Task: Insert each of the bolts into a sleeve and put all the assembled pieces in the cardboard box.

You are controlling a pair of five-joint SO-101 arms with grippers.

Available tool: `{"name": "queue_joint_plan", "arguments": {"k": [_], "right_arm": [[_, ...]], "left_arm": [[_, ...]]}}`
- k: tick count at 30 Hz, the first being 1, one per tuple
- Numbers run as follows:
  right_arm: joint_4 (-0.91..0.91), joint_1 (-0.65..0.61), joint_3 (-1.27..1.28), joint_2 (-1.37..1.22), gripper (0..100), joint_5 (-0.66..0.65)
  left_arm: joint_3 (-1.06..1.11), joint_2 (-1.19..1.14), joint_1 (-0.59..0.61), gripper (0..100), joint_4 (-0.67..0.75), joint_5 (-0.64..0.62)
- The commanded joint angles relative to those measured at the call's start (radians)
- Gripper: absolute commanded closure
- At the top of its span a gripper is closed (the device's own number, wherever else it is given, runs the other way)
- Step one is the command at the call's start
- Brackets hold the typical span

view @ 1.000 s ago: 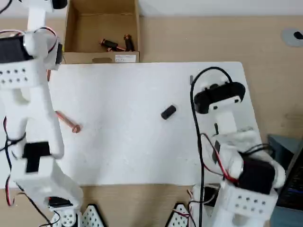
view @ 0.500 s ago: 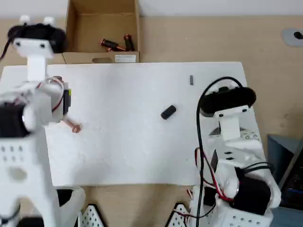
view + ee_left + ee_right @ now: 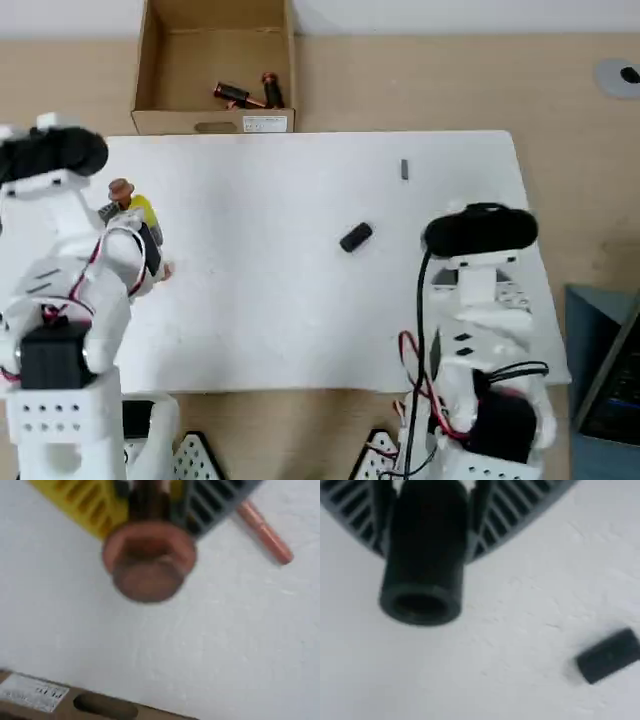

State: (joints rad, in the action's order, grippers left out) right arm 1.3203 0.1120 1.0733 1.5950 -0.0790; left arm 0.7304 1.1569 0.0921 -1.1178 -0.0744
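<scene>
My left gripper (image 3: 150,505) is shut on a copper bolt (image 3: 149,560), head outward, between a yellow finger (image 3: 85,502) and a dark one. In the high view that gripper (image 3: 130,203) hangs over the mat's left side with the bolt (image 3: 121,189). A second bolt (image 3: 265,532) lies on the mat just beside it, partly hidden under the arm (image 3: 162,270). My right gripper (image 3: 427,510) is shut on a black sleeve (image 3: 422,560), open end outward. Another black sleeve (image 3: 355,237) (image 3: 609,655) lies loose mid-mat. The cardboard box (image 3: 150,70) stands at the back left with assembled pieces (image 3: 245,95) inside.
A white mat (image 3: 300,320) covers the table's middle. A small grey piece (image 3: 404,170) lies near its back right. A grey disc (image 3: 618,76) sits at the far right, and a dark object (image 3: 600,360) at the right edge. The box's front wall (image 3: 100,707) lies beyond the held bolt.
The left arm picked up the bolt from the left side of the mat. The right arm drew back toward the front edge.
</scene>
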Motion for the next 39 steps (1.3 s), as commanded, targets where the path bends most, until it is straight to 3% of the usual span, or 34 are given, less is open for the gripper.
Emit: {"name": "queue_joint_plan", "arguments": {"k": [1,9,14,18,22,32,39], "right_arm": [[-0.031,-0.11,0.056,0.067,98.9,0.064],[-0.13,-0.387,0.179,0.24,98.9,0.153],[-0.201,-0.555,0.271,0.321,98.9,0.152],[-0.245,-0.68,0.303,0.332,98.9,0.153],[-0.265,-0.777,0.321,0.338,98.9,0.153],[-0.27,-0.924,0.323,0.338,98.9,0.152],[-0.272,-0.978,0.315,0.338,98.9,0.147]], "left_arm": [[0.061,0.076,-0.008,100,0.063,-0.081],[0.193,0.24,-0.011,100,0.091,-0.206],[0.272,0.4,-0.135,100,0.091,-0.227],[0.327,0.55,-0.285,100,0.097,-0.318],[0.413,0.673,-0.351,100,0.155,-0.377],[0.43,0.665,-0.365,100,0.27,-0.516],[0.431,0.665,-0.505,100,0.262,-0.511]]}}
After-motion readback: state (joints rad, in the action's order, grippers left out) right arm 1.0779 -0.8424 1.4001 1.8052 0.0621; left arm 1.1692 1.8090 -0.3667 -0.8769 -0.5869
